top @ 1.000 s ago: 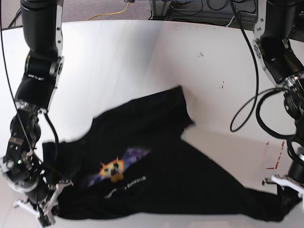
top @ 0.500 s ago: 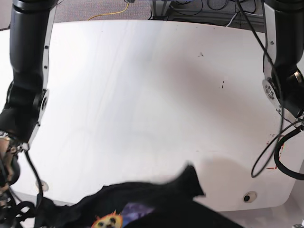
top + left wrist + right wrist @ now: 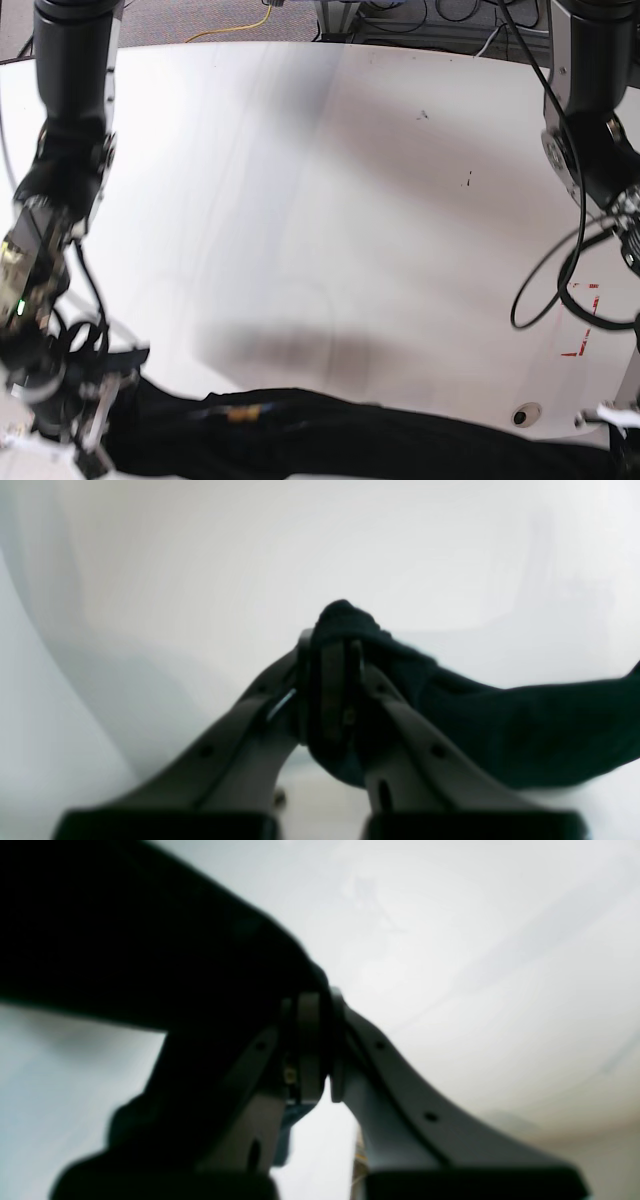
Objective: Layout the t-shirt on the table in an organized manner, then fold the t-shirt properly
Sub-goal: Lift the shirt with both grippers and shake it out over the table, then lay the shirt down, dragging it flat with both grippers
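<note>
Base view: high, looking steeply down over the table (image 3: 330,200), both arms entering from its sides. Left wrist view: mounted just behind the left gripper (image 3: 335,690), looking forward along its fingers, very near (focus soft). Right wrist view: same mounting behind the right gripper (image 3: 320,1045). All three share the t-shirt (image 3: 370,440) and white tabletop beyond the fingertips.

Two black tubular arms (image 3: 70,90), looping black cables (image 3: 545,290), pale grey screw-dotted jaws, green indicator light (image 3: 20,305)
</note>
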Robot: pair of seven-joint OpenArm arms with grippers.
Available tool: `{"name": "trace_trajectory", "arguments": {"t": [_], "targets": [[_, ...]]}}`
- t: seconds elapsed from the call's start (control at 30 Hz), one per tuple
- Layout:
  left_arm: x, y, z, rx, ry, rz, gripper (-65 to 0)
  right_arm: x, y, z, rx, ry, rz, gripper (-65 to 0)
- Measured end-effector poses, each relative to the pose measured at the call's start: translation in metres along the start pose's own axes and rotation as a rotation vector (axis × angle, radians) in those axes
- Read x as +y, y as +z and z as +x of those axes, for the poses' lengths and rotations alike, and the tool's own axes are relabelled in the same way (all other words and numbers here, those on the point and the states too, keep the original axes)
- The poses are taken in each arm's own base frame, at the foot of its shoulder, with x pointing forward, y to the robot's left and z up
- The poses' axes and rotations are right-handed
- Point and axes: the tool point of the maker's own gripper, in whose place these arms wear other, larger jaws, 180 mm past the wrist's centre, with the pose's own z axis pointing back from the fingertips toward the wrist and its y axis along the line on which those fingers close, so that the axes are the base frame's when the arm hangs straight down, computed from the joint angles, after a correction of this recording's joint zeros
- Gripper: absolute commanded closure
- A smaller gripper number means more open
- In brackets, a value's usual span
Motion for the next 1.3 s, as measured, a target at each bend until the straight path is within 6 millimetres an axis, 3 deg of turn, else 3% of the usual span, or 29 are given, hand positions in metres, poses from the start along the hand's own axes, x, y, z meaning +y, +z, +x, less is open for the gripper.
{"name": "trace_trajectory", "arguments": {"t": [0.27, 0.67, 0.9, 1.13, 1.3], "targets": [[0.0, 0.036, -0.094, 0.195, 0.097, -0.003, -0.3, 0.068, 0.016, -0.077, 0.145, -0.062, 0.098, 0.0], [0.004, 0.108, -0.194, 0.431, 0.226, 0.018, -0.3, 0.178, 0.042, -0.162, 0.282, -0.15, 0.341, 0.0], [-0.002, 0.133, -0.225, 0.527, 0.245, 0.017, 0.0, 0.221, 0.061, -0.186, 0.317, -0.194, 0.427, 0.0], [0.012, 0.16, -0.242, 0.582, 0.249, 0.075, -0.1, 0.235, 0.073, -0.201, 0.357, -0.195, 0.462, 0.0], [0.008, 0.173, -0.253, 0.624, 0.249, 0.068, 0.0, 0.252, 0.084, -0.212, 0.389, -0.212, 0.497, 0.0]]}}
